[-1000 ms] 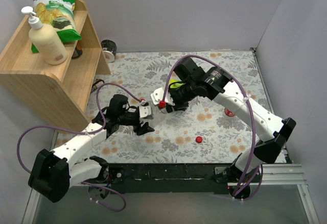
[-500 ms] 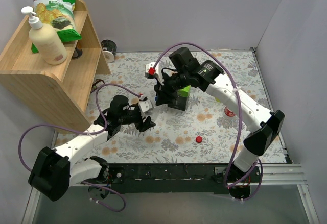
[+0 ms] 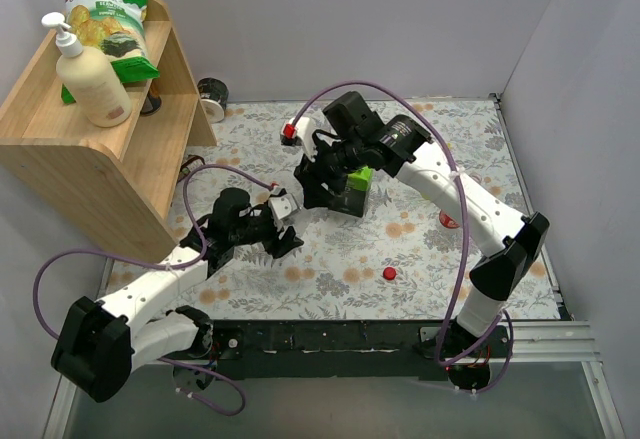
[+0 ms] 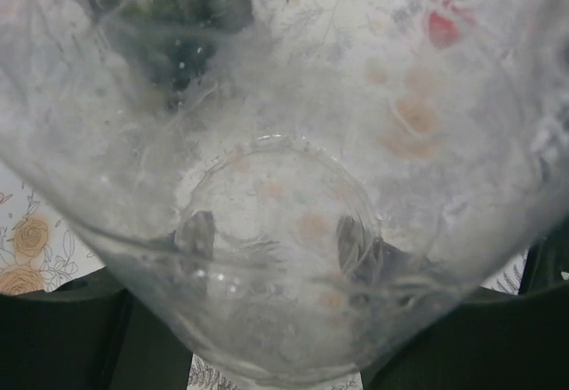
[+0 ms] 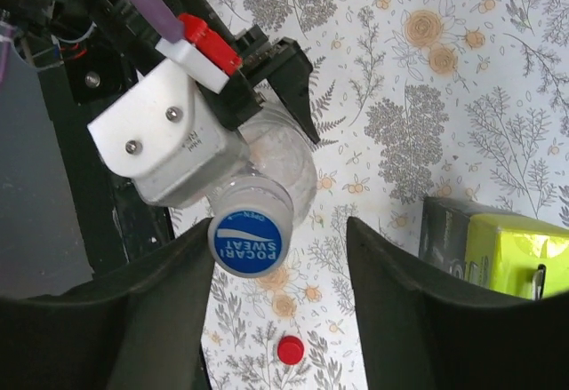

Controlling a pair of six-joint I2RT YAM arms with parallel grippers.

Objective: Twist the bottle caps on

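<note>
A clear bottle [image 5: 286,154] with a blue cap [image 5: 251,241] on its neck is held above the floral table, and my left gripper [image 3: 276,223] is shut on its body. In the left wrist view the bottle [image 4: 284,141] fills the frame, and the left fingers [image 4: 197,233] show through its wall. My right gripper [image 5: 280,234] is open, its jaws either side of the blue cap, which lies close to the left-hand jaw. From above, the right gripper [image 3: 313,185] hangs just right of the left one. A loose red cap [image 3: 390,273] [image 5: 290,350] lies on the table.
A green and black box [image 3: 357,183] [image 5: 498,250] stands beside the right gripper. A wooden shelf [image 3: 120,159] at the left carries a cream pump bottle [image 3: 92,74] and a chip bag [image 3: 110,14]. A red object [image 3: 449,221] shows behind the right forearm.
The right gripper has opened off the blue cap. Its wrist has turned and the arm has swung toward the back left. The left arm has shifted and tilted slightly with the bottle.
</note>
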